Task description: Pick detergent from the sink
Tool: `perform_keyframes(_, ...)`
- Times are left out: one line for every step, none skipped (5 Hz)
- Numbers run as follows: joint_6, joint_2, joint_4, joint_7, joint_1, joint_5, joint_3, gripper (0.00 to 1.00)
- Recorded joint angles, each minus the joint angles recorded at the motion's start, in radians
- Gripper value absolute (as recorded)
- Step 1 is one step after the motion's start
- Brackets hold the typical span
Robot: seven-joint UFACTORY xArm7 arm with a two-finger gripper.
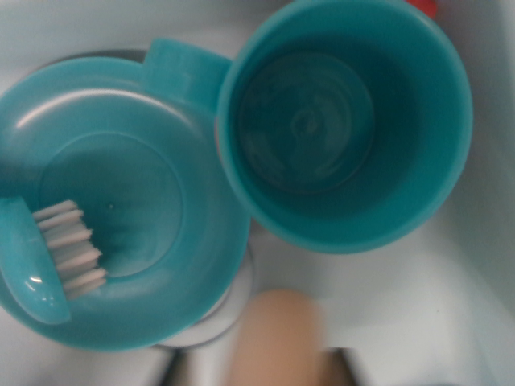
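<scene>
Over the sink, wrist view: the camera looks straight down into the white sink, close enough that the bottom edge is blurred.
Left side of the sink: a teal bowl lies open side up, with a brush resting inside against its left rim, white bristles pointing right.
Right side: a teal cup stands upright and empty, its handle lying over the bowl's upper rim; cup and bowl touch.
Far right corner: a small red object peeks from behind the cup's rim, too cropped to name.
Bottom edge, centre: a blurred beige shape sits very near the lens, flanked by dark patches.
Detergent: I cannot pick it out with certainty; the beige shape or the red object may belong to it.
Fingers: the dark patches at the bottom edge, on either side of the beige shape; whether they already hold it cannot be told.
Detergent relative to fingers: undetermined; if it is the beige shape, it lies right at the gripper.
Step in hand: probably grasping the beige shape, judged loosely.
Next move calls for: closing the fingers on the beige shape if it is not yet held, then lifting it.
</scene>
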Motion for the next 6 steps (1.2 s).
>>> perform_keyframes(0.0, 0.0, 0.0, 0.0, 0.0, 0.0, 0.0, 1.0)
perform_keyframes(0.009, -0.002, 0.006, 0.0, 0.0001, -0.0004, 0.0, 1.0)
perform_keyframes(0.009, -0.002, 0.006, 0.0, 0.0001, -0.0004, 0.0, 1.0)
perform_keyframes(0.024, -0.007, 0.018, 0.001, 0.0002, -0.0012, 0.0, 1.0)
perform_keyframes(0.024, -0.007, 0.018, 0.001, 0.0002, -0.0012, 0.0, 1.0)
perform_keyframes(0.047, -0.013, 0.034, 0.002, 0.0004, -0.0024, 0.0, 1.0)
